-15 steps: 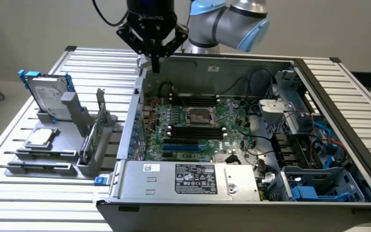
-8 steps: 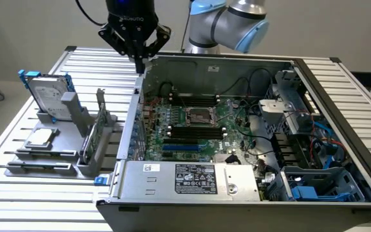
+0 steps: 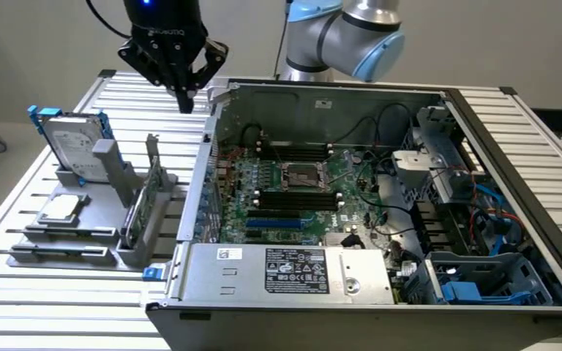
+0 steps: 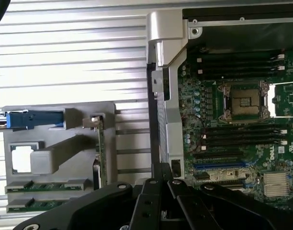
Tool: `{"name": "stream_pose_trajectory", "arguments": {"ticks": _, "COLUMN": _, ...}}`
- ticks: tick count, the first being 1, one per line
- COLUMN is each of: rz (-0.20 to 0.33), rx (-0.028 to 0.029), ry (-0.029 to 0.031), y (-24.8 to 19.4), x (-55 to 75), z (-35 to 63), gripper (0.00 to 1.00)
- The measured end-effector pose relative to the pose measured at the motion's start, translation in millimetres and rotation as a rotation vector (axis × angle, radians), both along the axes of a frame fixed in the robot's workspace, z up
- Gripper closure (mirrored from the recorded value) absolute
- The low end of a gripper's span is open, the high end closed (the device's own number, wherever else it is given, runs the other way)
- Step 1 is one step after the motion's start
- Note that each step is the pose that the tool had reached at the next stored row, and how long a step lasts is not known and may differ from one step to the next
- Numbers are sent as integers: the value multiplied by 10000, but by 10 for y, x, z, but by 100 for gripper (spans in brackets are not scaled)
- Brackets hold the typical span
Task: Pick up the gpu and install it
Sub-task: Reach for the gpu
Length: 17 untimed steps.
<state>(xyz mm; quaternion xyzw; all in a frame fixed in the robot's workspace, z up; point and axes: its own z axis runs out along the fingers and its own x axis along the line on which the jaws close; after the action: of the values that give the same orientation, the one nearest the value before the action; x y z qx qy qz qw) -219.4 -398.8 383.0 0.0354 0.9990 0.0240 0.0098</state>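
Note:
The gpu (image 3: 143, 199) stands on edge in a grey holder (image 3: 85, 252) at the exterior view's left, its silver bracket at the upper end. In the wrist view the gpu (image 4: 100, 153) is a thin green edge in the same holder. My black gripper (image 3: 185, 102) hangs high over the slatted table, beyond the holder's far end and just outside the open computer case (image 3: 291, 289). Its fingers meet at a point, shut with nothing in them; they are seen from above as the gripper (image 4: 162, 173) in the wrist view. The motherboard's blue slot (image 3: 271, 221) lies free.
The holder also carries a silver hard drive with a blue frame (image 3: 71, 142), a processor chip (image 3: 61, 208) and memory sticks (image 3: 56, 254). Inside the case are the processor socket (image 3: 301, 175), cables and a drive cage (image 3: 437, 164). The case's side wall (image 3: 203, 183) rises between holder and motherboard.

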Motion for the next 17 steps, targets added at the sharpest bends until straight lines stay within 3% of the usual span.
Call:
{"name": "stream_pose_trajectory", "arguments": {"ticks": 11, "rz": -1, "rx": -11, "ry": 26, "y": 0, "x": -501, "z": -85, "gripper": 89}}
{"name": "stream_pose_trajectory", "arguments": {"ticks": 17, "rz": 5, "rx": -48, "ry": 60, "y": -1, "x": -731, "z": -139, "gripper": 89}}
